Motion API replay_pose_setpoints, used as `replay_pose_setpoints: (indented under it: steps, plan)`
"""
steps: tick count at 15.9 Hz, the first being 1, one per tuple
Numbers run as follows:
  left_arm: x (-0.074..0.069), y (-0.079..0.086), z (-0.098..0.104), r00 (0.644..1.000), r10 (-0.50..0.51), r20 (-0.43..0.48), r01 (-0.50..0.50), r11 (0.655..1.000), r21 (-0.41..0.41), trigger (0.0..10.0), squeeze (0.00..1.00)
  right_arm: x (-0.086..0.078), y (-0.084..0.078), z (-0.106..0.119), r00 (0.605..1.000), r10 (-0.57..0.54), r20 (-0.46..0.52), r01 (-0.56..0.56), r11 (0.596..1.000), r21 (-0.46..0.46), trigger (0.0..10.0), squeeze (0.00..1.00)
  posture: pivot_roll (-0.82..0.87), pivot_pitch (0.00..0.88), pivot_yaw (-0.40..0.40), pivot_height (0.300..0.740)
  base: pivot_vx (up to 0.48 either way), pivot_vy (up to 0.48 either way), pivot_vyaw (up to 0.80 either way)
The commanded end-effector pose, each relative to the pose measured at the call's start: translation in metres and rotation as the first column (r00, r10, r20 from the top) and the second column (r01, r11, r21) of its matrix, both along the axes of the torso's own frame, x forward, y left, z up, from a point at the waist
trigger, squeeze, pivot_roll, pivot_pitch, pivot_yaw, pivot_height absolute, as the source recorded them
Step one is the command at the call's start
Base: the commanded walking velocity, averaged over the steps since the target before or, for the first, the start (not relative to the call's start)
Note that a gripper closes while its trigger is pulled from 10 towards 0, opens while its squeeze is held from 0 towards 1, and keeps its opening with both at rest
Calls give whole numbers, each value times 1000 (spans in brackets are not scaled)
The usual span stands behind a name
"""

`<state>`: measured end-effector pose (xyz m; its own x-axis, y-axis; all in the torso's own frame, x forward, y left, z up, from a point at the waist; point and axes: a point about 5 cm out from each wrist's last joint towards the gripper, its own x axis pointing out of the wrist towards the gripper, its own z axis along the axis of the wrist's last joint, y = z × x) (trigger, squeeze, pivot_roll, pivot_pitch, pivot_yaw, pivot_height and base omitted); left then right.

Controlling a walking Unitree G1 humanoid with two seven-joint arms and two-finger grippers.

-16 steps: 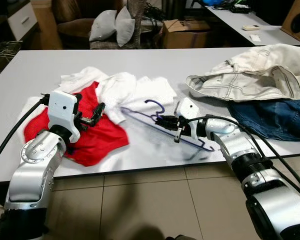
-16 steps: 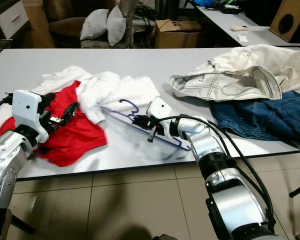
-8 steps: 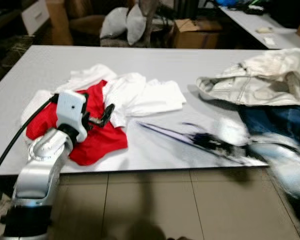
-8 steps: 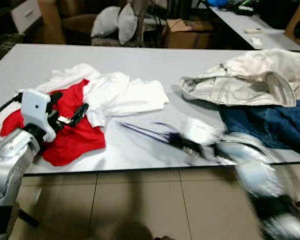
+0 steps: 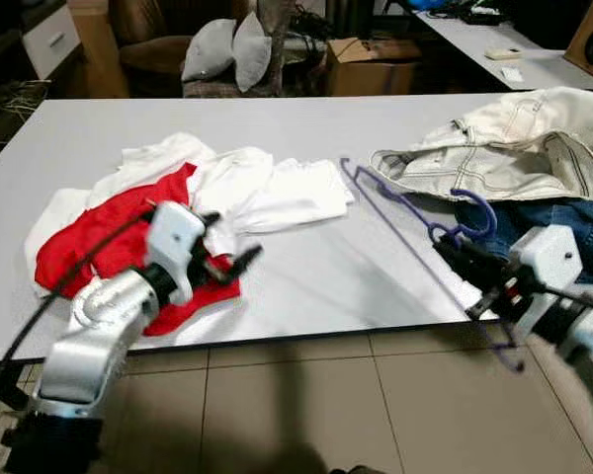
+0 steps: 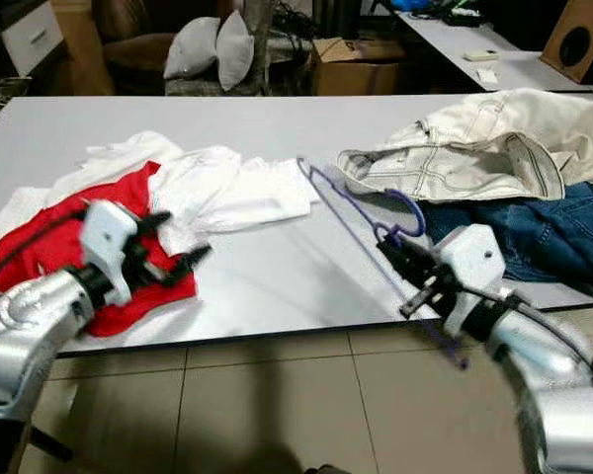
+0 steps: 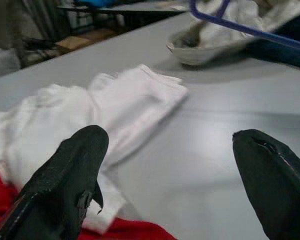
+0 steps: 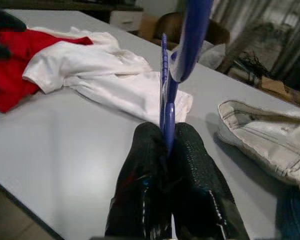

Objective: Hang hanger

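thin purple hanger (image 5: 407,222), lifted and tilted over the table's front edge

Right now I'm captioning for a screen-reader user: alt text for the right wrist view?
The right gripper is shut on a blue hanger above a grey table, with white clothes and a red garment beyond.
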<state>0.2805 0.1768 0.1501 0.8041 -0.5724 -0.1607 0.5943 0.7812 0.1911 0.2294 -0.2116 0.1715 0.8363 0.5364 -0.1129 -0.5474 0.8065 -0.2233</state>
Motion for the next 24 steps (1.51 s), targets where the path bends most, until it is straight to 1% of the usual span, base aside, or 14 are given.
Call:
replay_pose_setpoints:
  steps: [1, 4, 5, 6, 7, 8, 9, 12, 13, 14, 15, 17, 20, 24]
  plan:
    - [-1, 9, -2, 1000, 23, 8, -23, 999, 42, 10000, 1000, -4, 4, -2, 1000, -15, -15, 15, 1000, 1, 10000, 0, -75, 0, -19, 740, 0, 0, 0]
    - [-5, 28, -8, 996, 86, 6, -86, 985, 148, 10000, 1000, -7, 12, -21, 996, -47, -79, 47, 999, -4, 10000, 0, -56, 0, -19, 740, 0, 0, 0]
    - [-7, 43, -14, 990, 143, -4, -139, 969, 206, 10000, 1000, -7, 14, -26, 994, -58, -97, 58, 998, -12, 10000, 0, -55, 0, -17, 740, 0, 0, 0]
    - [-10, 53, -19, 985, 173, -11, -165, 955, 247, 10000, 455, -8, 17, -30, 991, -62, -117, 62, 998, -8, 10000, 0, -50, 0, -18, 740, 0, 0, 0]
    - [-6, 59, -20, 982, 191, -1, -179, 924, 337, 10000, 0, -11, 24, -27, 991, -14, -132, 15, 1000, 3, 10000, 0, -46, 0, -12, 740, 0, 0, 0]
    - [-6, 62, -22, 980, 197, 0, -185, 918, 351, 10000, 0, -12, 27, -27, 991, -1, -135, 2, 1000, 11, 10000, 0, -46, 0, -7, 740, 0, 0, 0]
    - [0, 68, -31, 974, 228, -9, -201, 873, 444, 10000, 0, -15, 35, -29, 987, 68, -149, -69, 998, -3, 10000, 0, -42, 0, 1, 740, 0, 0, 0]
    - [5, 83, -47, 943, 334, -1, -289, 816, 501, 10000, 0, -18, 41, -32, 983, 90, -163, -91, 996, 3, 10000, 0, -26, 0, -8, 740, 0, 0, 0]
    - [5, 84, -48, 941, 339, -2, -292, 814, 503, 9137, 0, -18, 42, -32, 983, 90, -163, -91, 996, 3, 10000, 0, -26, 0, -8, 740, 0, 0, 0]
    - [8, 83, -56, 933, 360, 4, -315, 812, 492, 3451, 0, -19, 45, -32, 980, 102, -171, -103, 995, 7, 10000, 0, -22, 0, -17, 740, 0, 0, 0]
    - [8, 83, -60, 931, 364, -6, -316, 815, 486, 0, 0, -19, 47, -32, 978, 112, -175, -113, 994, 5, 10000, 0, -21, 0, -21, 740, 0, 0, 0]
    - [8, 81, -66, 931, 364, -23, -309, 819, 484, 0, 0, -20, 50, -33, 973, 136, -186, -140, 990, -7, 10000, 0, -21, 0, -23, 740, 0, 0, 0]
    - [5, 77, -66, 947, 319, -37, -270, 852, 449, 0, 0, -24, 52, -34, 971, 138, -193, -142, 990, -6, 10000, 0, -25, 0, -16, 740, 0, 0, 0]
    - [4, 66, -62, 953, 288, -88, -247, 915, 320, 0, 0, -24, 51, -37, 971, 127, -201, -131, 991, -5, 10000, 0, -22, 0, -7, 740, 0, 0, 0]
